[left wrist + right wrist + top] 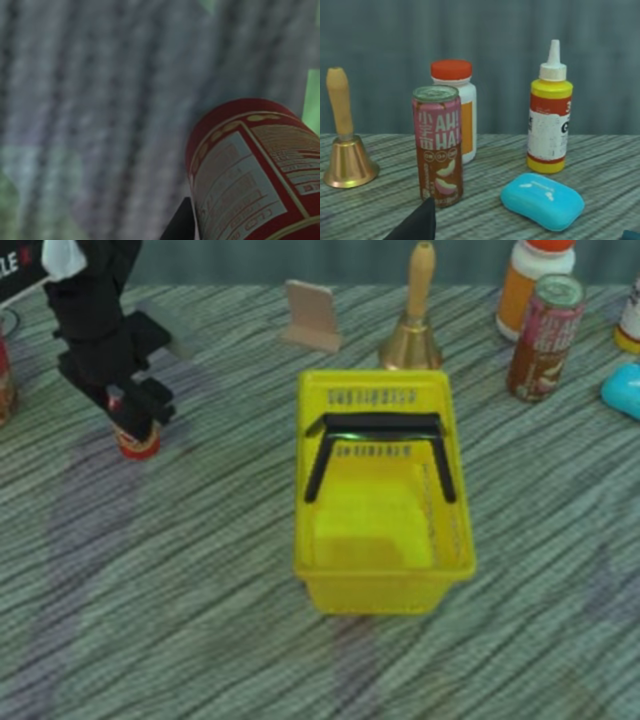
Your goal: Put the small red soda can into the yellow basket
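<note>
The small red soda can (138, 443) is at the far left of the table, with only its lower part showing beneath my left gripper (135, 418), which is shut on it from above. The lower right of the left wrist view fills with the can's red side and label (250, 175), one dark finger (181, 225) pressed against it. The yellow basket (385, 590) sits at the table's middle, to the right of the can, with its black handles (380, 425) folded across the open top. My right gripper (527, 231) is outside the top view; it is open and holds nothing.
Along the back stand a wooden stand (312, 315), a brass bell (412, 340), a white bottle with an orange cap (535, 280), a tall maroon can (543, 338) and a yellow bottle (549, 125). A blue soap bar (625, 390) lies at the right edge.
</note>
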`<action>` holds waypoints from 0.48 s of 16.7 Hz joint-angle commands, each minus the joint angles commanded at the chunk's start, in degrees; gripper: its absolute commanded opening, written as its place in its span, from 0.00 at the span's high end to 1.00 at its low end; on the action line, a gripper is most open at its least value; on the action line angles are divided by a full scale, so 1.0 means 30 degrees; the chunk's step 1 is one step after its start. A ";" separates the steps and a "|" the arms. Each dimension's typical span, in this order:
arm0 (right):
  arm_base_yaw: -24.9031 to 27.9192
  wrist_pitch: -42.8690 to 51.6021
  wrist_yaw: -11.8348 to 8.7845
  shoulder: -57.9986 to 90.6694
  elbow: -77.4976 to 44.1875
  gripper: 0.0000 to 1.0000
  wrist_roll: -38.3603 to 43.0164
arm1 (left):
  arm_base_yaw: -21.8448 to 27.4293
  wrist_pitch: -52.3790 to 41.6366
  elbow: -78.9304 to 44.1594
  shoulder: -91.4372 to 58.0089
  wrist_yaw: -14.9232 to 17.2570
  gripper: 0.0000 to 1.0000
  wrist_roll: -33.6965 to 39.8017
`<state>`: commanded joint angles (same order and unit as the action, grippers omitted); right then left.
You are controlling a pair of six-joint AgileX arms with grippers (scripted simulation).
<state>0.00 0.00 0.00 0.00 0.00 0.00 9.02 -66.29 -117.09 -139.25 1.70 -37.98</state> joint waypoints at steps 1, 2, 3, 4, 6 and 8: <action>0.0000 0.0000 0.0000 0.0000 0.0000 0.00 0.0000 | 0.0064 0.0574 0.0176 0.0069 0.0452 1.00 0.0200; 0.0000 0.0000 0.0000 0.0000 0.0000 0.00 0.0000 | 0.0144 0.1345 0.0413 0.0164 0.1043 1.00 0.0465; 0.0000 0.0000 0.0000 0.0000 0.0000 0.00 0.0000 | 0.0237 0.2305 0.0708 0.0278 0.1761 1.00 0.0792; 0.0000 0.0000 0.0000 0.0000 0.0000 0.00 0.0000 | 0.0345 0.3448 0.1057 0.0406 0.2594 1.00 0.1174; 0.0000 0.0000 0.0000 0.0000 0.0000 0.00 0.0000 | 0.0600 0.6272 0.1922 0.0705 0.4551 1.00 0.2090; 0.0000 0.0000 0.0000 0.0000 0.0000 0.00 0.0000 | 0.0894 0.9729 0.3023 0.1073 0.6831 1.00 0.3192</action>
<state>0.00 0.00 0.00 0.00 0.00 0.00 11.70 -37.10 -108.02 -136.04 22.19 -28.41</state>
